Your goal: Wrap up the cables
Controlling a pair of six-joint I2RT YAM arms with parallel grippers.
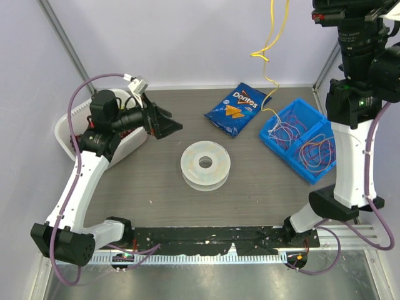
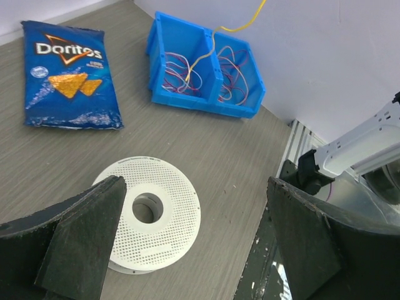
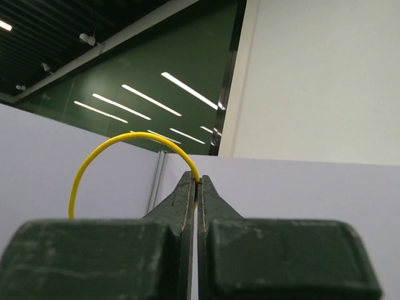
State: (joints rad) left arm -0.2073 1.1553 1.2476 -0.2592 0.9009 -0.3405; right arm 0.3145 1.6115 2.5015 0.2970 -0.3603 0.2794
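While the right fingers (image 3: 187,195) clamp the yellow cable (image 3: 112,145), the left fingers (image 2: 84,228) gape empty.

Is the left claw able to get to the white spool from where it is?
Probably yes. The left claw is wide open and empty, just left of the spool. Nothing stands between them, and its own camera looks at the spool between its fingers.
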